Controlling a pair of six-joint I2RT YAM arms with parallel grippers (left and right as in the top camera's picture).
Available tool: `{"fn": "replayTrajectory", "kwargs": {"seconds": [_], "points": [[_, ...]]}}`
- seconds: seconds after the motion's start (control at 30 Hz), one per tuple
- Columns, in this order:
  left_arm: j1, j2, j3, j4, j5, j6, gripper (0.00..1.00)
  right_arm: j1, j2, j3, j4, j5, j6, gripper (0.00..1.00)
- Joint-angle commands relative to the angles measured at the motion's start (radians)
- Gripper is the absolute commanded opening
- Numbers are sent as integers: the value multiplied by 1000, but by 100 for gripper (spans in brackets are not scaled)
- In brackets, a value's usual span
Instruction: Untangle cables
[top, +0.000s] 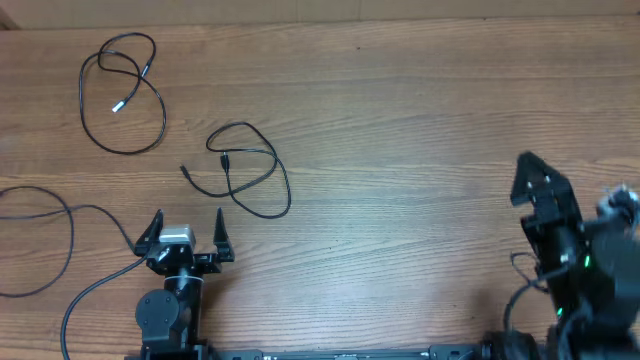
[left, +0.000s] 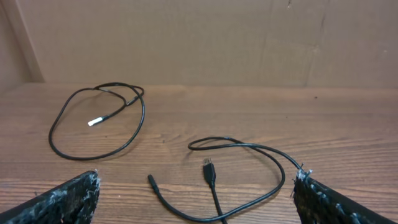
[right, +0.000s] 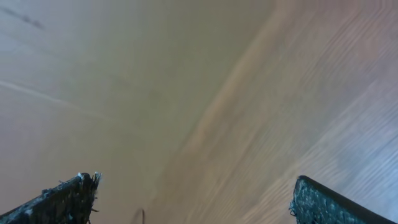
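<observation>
Two thin black cables lie apart on the wooden table. The far one (top: 130, 151) forms a loop at the upper left, and its silver tip (top: 119, 104) rests inside it; in the left wrist view this cable (left: 142, 115) lies further off. The near one (top: 287, 190) crosses itself just ahead of my left gripper (top: 187, 232), which stands open and empty. From the left wrist, this cable (left: 249, 147) and its plug (left: 208, 169) lie between and beyond the fingers (left: 68, 199). My right gripper (top: 535, 185) hangs open at the far right, empty; its wrist view is blurred.
A thicker black cord (top: 68, 235) from the left arm curves over the table at the left edge. A cardboard wall (left: 199, 37) stands behind the table's far edge. The right arm's body (top: 585, 270) fills the lower right corner.
</observation>
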Motion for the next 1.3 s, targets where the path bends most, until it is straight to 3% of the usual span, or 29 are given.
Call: {"fn": "replayTrajectory", "kwargs": {"seconds": [0.0,0.07,0.13,0.33,0.47,0.77,1.07,1.27], "points": [[5,-11,-7,3,14,2,100,5,-140,-132,77,43,-113,100],[5,-11,-7,3,14,2,99,5,-224,-231,175,-13,-261,100],[5,-11,-7,3,14,1,99,5,-267,-290,238,-50,-316,100],[5,-11,-7,3,14,1,100,4,-290,-459,515,-89,-338,100],[5,-11,-7,3,14,2,100,4,-339,-557,575,-48,-452,100],[5,-11,-7,3,14,2,100,3,-405,-752,727,-24,-453,100],[5,-11,-7,3,14,1,100,-2,-456,-755,575,43,-495,100],[5,-11,-7,3,14,2,100,26,-456,-755,562,15,-733,100]]}}
